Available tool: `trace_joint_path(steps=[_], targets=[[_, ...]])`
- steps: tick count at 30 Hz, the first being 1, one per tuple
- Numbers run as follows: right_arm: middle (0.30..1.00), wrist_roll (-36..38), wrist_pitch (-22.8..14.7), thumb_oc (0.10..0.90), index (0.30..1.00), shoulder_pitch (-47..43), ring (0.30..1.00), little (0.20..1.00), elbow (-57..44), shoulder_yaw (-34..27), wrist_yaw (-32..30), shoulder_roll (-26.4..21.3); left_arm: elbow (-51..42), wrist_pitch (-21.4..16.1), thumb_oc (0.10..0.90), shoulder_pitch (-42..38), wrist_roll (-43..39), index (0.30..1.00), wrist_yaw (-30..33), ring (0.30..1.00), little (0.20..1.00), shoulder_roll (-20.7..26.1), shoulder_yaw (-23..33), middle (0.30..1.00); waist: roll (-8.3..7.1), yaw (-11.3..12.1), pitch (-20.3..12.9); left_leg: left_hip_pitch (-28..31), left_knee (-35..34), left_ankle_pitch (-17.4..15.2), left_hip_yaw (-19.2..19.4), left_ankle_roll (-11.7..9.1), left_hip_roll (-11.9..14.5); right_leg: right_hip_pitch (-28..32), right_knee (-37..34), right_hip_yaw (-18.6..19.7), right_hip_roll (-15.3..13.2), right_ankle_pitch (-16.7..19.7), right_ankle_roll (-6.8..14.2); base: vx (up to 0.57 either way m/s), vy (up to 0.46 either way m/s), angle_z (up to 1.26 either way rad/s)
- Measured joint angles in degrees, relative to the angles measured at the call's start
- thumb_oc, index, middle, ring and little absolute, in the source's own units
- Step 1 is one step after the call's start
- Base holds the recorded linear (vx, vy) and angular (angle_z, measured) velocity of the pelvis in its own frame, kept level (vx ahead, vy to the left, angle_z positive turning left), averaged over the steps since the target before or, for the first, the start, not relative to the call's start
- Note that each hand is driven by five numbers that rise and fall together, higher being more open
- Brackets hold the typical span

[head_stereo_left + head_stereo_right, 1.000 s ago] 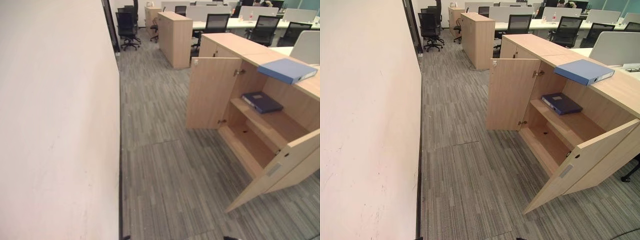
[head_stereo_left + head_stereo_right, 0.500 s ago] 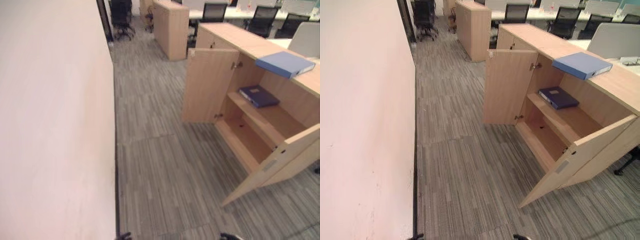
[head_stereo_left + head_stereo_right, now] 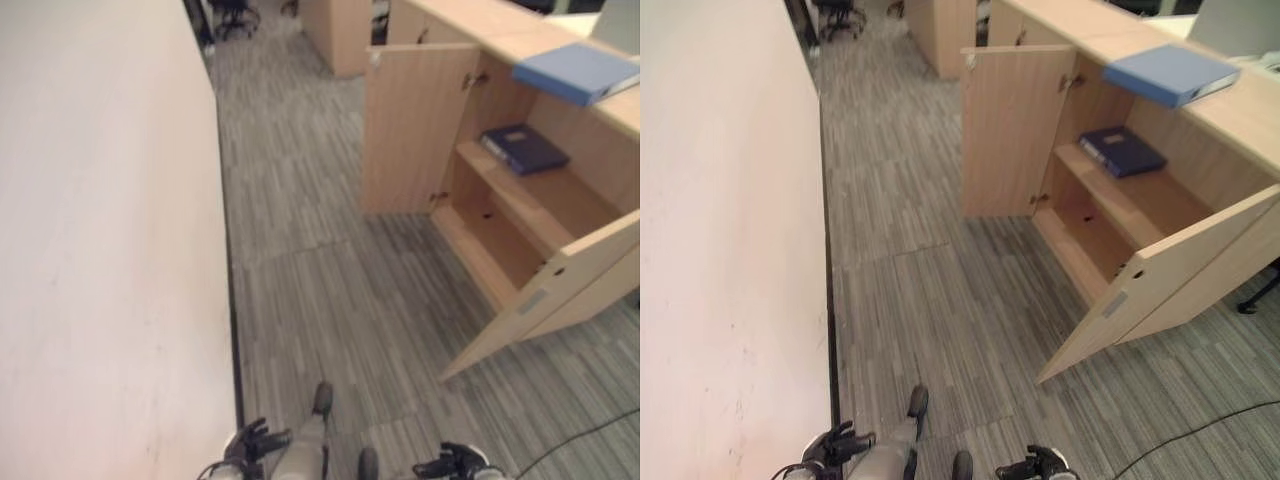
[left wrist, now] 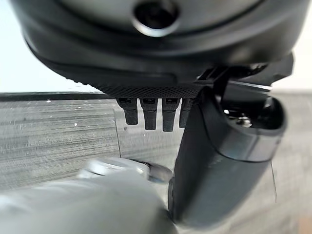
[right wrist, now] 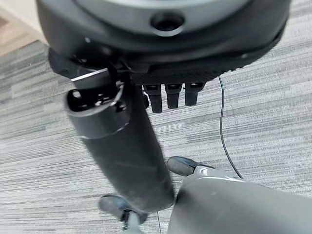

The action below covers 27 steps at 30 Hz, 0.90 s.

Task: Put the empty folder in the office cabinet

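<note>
Two hands have come into the bottom of the head views as the robot's gaze tipped downward over the past second. The whole scene slid up the picture together, so it is the camera that moved, not the furniture. The folders lie where they lay before, and by that reading the task has not yet begun in earnest.

The white wall runs along the outer side of the left hand. In its own wrist view the fingers hang straight and relaxed beside the thumb, curled round nothing, with only grey carpet past their tips. The right hand is in the same state. Its fingers are loose and spread over bare carpet, touching nothing.

The office cabinet stands well ahead of both sets of fingers, off to the right hand's side, with both doors swung open. A dark blue folder lies flat on the upper shelf inside. A light blue folder rests on the cabinet's top, well apart from either hand.

Which of the two is the empty one cannot be told from here. The light blue folder on top, being outside the cabinet, is the likelier object of the job. If so, it has still to be reached, taken up and slid onto a shelf, and neither hand is near it.
</note>
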Motion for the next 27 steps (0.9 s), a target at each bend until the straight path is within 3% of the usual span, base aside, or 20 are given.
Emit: trace_joint_path(steps=[1,3,5,6,7,8,9,10,11,15,17,18,19,20,21,22,24,25,27], targets=[[0.9,-0.74,-0.18,0.8,0.9,0.31,0.9,0.9,1.06,-0.54,0.08,0.55,1.75,0.54,0.8,1.68,0.67,0.9,-0.01,0.9,0.9,-0.35,2.13,0.9,-0.03,0.66,-0.75,1.8,0.52,-1.21,1.43,1.81,0.83,0.18,0.56,1.96,-0.03,-0.79,1.57,0.43,0.217,-0.79],[0.9,-0.65,-0.15,0.8,0.9,0.92,0.9,0.9,2.1,-0.8,0.15,0.87,3.2,1.66,0.8,5.4,0.86,0.9,0.03,0.9,0.9,-0.82,2.74,0.9,0.36,0.47,-2.85,3.61,0.51,-1.92,2.45,3.27,0.89,1.38,0.0,3.84,-0.19,-1.03,1.66,0.45,0.236,-0.62],[0.9,-0.77,-0.05,0.8,0.9,3.35,0.9,0.9,2.67,-1.59,0.7,0.54,4.1,1.94,0.8,9.18,2.26,0.9,-0.07,0.9,0.9,-1.21,0.89,0.9,1.18,1.03,-5.03,7.29,0.25,-1.12,5.13,4.76,1.21,4.02,-1.95,6.01,-0.56,-2.24,3.24,0.39,0.255,-0.4],[0.9,-0.79,-0.17,0.8,0.9,4.76,0.9,0.9,2.51,-1.58,0.7,-0.01,4.13,2.08,0.8,10.9,2.39,0.9,-0.07,0.9,0.9,-1.57,-0.02,0.9,1.52,0.84,-6.88,8.05,0.34,1.28,6.05,6.36,1.18,3.81,-1.54,6.41,-0.97,-4.09,4.31,0.47,0.333,-0.42],[0.9,-0.79,-0.12,0.8,0.9,4.65,0.9,0.9,2.52,-1.58,0.76,-0.06,4.06,2.04,0.8,11.34,2.42,0.9,0.05,0.9,0.9,-1.65,-0.14,0.9,1.07,1.03,-6.83,8.62,0.43,2.54,7.85,8.1,0.64,3.63,-0.33,6.83,-2.02,-5.35,5.39,0.29,0.234,-0.42],[0.9,-1.2,-0.05,0.8,0.9,4.55,0.9,0.9,2.74,-1.54,0.83,0.41,4.33,2.02,0.8,11.48,2.64,0.9,-0.27,0.9,0.9,-1.37,-0.03,0.9,-0.07,1.59,-7.14,9.04,0.54,0.96,9.45,9.39,-0.47,2.26,2.03,7.75,-3.46,-7.57,6.12,0.15,0.141,-0.75],[0.9,-2.15,-0.15,0.8,0.9,4.38,0.9,0.9,2.3,-0.27,0.89,1.02,4.0,2.04,0.8,11.89,2.91,0.9,-0.01,0.9,0.9,-0.58,-0.48,0.9,-1.59,2.09,-8.16,9.19,0.61,0.87,12.39,11.72,-1.92,0.05,6.0,5.84,-6.46,-10.34,8.55,0.21,0.213,-0.62],[0.9,-2.48,-0.34,0.8,0.9,4.02,0.9,0.9,1.96,0.27,1.04,1.26,3.99,2.02,0.8,11.42,2.95,0.9,0.13,0.9,0.9,0.16,-0.42,0.9,-2.0,1.93,-8.4,9.22,0.63,0.19,12.51,12.55,-3.08,0.08,6.02,4.64,-8.13,-10.35,10.14,0.37,0.365,-0.32],[0.9,-2.55,-0.41,0.8,0.9,3.34,0.9,0.9,1.89,0.62,1.58,1.5,3.13,1.83,0.8,9.24,2.95,0.9,0.2,0.9,0.9,0.67,-0.59,0.9,-2.61,2.09,-8.42,9.2,0.66,-0.78,12.62,13.86,-5.26,-0.21,6.97,3.41,-11.29,-10.28,13.25,0.23,0.225,0.19],[0.9,-2.98,-0.11,0.8,0.9,0.38,0.9,0.9,1.89,0.62,2.2,2.42,-1.47,-0.04,0.8,5.14,4.08,0.9,0.3,0.9,0.9,1.29,-1.06,0.9,-2.4,3.02,-8.69,9.75,1.05,-3.69,12.36,16.25,-9.33,-1.19,11.05,0.66,-15.12,-12.05,16.58,0.24,0.234,0.13],[0.9,-2.97,-0.26,0.8,0.9,-0.12,0.9,0.9,1.06,0.6,2.11,2.3,-1.61,-0.33,0.8,4.45,4.1,0.9,0.08,0.9,0.9,0.3,-1.32,0.9,-1.68,2.8,-10.07,9.99,3.05,-5.93,11.49,17.05,-10.13,-3.39,18.31,-0.41,-15.93,-12.77,17.25,0.26,0.312,0.18],[0.9,-2.97,-0.24,0.8,0.9,-0.35,0.9,0.9,0.13,0.59,2.16,2.08,-1.33,-0.18,0.8,4.52,4.12,0.9,-0.14,0.9,0.9,-0.02,-1.63,0.9,-1.49,2.67,-10.39,10.79,4.18,-7.81,11.17,17.97,-11.01,-7.21,28.66,-0.24,-16.44,-12.84,17.29,0.31,0.418,0.43],[0.9,-2.97,-0.39,0.8,0.9,-0.07,0.9,0.9,-0.3,0.61,1.74,1.56,-0.78,0.32,0.8,4.65,4.15,0.9,-0.1,0.9,0.9,0.07,-1.61,0.9,-1.36,1.71,-10.43,12.63,4.8,-9.05,9.88,19.61,-13.02,-13.12,44.21,0.78,-18.42,-9.75,17.09,0.34,0.404,0.56],[0.9,-2.97,-0.29,0.8,0.9,0.48,0.9,0.9,-0.26,0.87,1.47,1.27,-0.26,0.35,0.8,5.23,4.51,0.9,-0.11,0.9,0.9,0.25,-1.66,0.9,-0.8,1.05,-10.16,14.26,5.46,-10.98,8.27,22.28,-15.62,-18.57,56.12,3.28,-19.98,-2.16,17.17,0.33,0.365,0.71],[0.9,-2.74,-0.24,0.8,0.9,0.49,0.9,0.9,-0.44,0.88,0.83,0.98,-0.25,0.36,0.8,6.43,4.65,0.9,-0.08,0.9,0.9,0.21,-2.38,0.9,-1.43,0.27,-9.74,15.33,6.52,-12.07,8.19,23.81,-16.91,-22.53,63.84,3.77,-21.52,2.96,15.96,0.27,0.177,0.5],[0.9,-2.77,-1.0,0.8,0.9,0.78,0.9,0.9,-2.66,0.69,-1.12,-0.44,-0.11,0.63,0.8,7.31,4.89,0.9,-0.12,0.9,0.9,0.2,-3.51,0.9,-0.03,-0.94,-9.46,16.7,8.07,-13.9,7.38,25.19,-18.09,-25.89,68.8,2.33,-22.51,0.98,13.79,0.21,0.083,0.21],[0.9,-2.55,-1.77,0.8,0.9,0.46,0.9,0.9,-6.25,0.41,-1.12,-2.7,0.57,1.94,0.8,9.41,5.23,0.9,-0.17,0.9,0.9,-1.01,-4.42,0.9,3.94,-1.78,-8.68,18.81,9.07,-15.11,6.92,24.49,-16.23,-30.2,67.68,-3.24,-19.28,-5.72,10.52,0.17,-0.019,0.04],[0.9,-2.32,-2.0,0.8,0.9,0.04,0.9,0.9,-7.35,0.76,-0.78,-3.19,0.69,2.12,0.8,9.78,5.39,0.9,-0.28,0.9,0.9,-0.86,-4.34,0.9,5.56,-2.59,-7.94,20.01,8.58,-15.21,6.54,21.53,-14.7,-31.3,60.42,-7.18,-16.25,-8.14,10.11,0.17,-0.059,0.23],[0.9,-2.29,-2.2,0.8,0.9,-0.44,0.9,0.9,-7.84,0.7,-0.38,-3.34,0.83,2.08,0.8,9.81,6.26,0.9,-0.07,0.9,0.9,-0.77,-4.66,0.9,7.39,-2.21,-7.13,21.84,8.39,-15.72,6.2,15.15,-12.55,-30.68,44.79,-12.48,-11.12,-7.83,8.61,0.15,-0.079,0.27]])
